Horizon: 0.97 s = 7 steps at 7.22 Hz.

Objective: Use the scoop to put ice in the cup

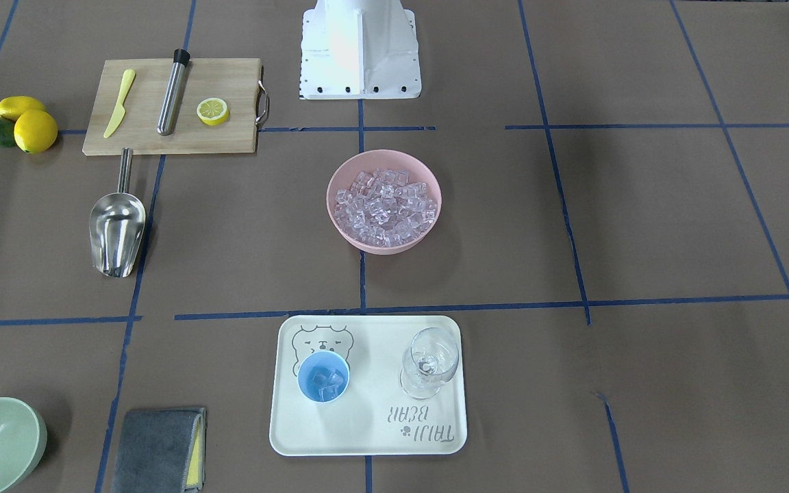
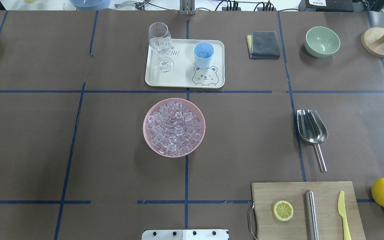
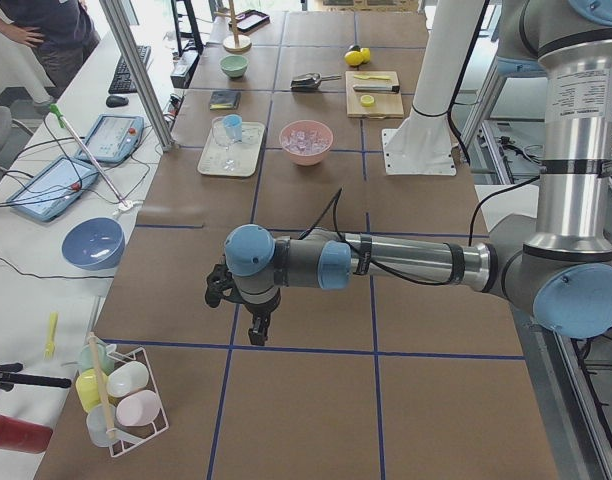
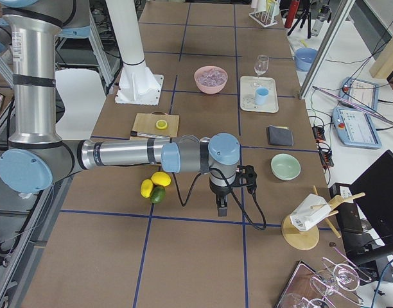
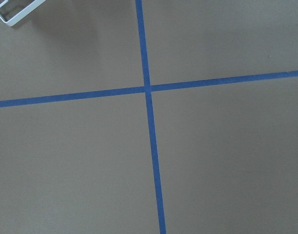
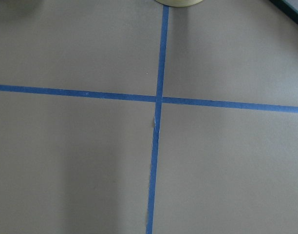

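One scoop [image 2: 312, 128] lay empty, trough up, on the right half of the tabletop, about midway between the robot's edge and the operators' edge. Its long axis ran nearly straight between those two edges. The thin handle [image 2: 320, 159] pointed back toward the robot's edge, ending just short of the cutting board [image 2: 265, 195], and the open mouth faced the operators' edge. The ice [image 2: 174, 128] was heaped in a pink bowl [image 2: 144, 128] at the centre of the table, well apart from the scoop. The cup [image 2: 203, 55] stood upright on a tray [image 2: 185, 78] near the middle of the operators' edge, beside a wine glass [image 2: 160, 43], and a few cubes showed inside it. The right gripper [image 4: 221, 206] hung fingers down over bare table toward the right-hand end, beyond the lemons. The left gripper [image 3: 256, 330] hung likewise toward the left-hand end. Each appeared only in a side view, so whether either was released or clenched could not be told; neither grasped anything visible. The right arm looked much the nearer to the scoop. Any further scooping would likely fall to it, reaching in from the right end to the handle, which lay crosswise to that approach.
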Tool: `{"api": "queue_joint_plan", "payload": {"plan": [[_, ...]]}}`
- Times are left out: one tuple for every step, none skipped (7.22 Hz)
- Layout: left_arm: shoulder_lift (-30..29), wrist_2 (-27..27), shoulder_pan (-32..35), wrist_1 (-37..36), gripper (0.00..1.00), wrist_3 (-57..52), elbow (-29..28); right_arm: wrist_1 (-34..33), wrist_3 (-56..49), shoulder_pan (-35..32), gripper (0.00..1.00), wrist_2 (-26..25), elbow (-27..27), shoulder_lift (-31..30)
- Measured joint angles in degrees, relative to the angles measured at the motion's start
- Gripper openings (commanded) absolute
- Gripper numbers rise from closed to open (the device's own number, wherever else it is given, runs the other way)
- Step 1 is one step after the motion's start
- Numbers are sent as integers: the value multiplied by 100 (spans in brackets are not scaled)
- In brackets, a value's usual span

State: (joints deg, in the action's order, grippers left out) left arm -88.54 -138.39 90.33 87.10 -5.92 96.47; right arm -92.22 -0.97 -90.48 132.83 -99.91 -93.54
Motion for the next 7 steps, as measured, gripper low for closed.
{"api": "queue_joint_plan", "payload": {"plan": [[-33,2,0,0,100,-4,8,2,0,2,100,4,4,-3],[-53,6,1,0,100,-5,13,2,0,3,100,5,6,-5],[-59,10,2,0,100,-5,17,2,0,3,100,6,5,-6],[-59,12,2,0,100,-5,19,2,0,4,100,6,2,-6],[-59,9,2,0,100,-6,20,2,0,4,100,7,-3,-6],[-58,2,3,0,100,-6,20,2,0,4,100,9,-7,-6],[-58,-2,6,0,100,-6,21,2,-1,4,100,12,-9,-6]]}}
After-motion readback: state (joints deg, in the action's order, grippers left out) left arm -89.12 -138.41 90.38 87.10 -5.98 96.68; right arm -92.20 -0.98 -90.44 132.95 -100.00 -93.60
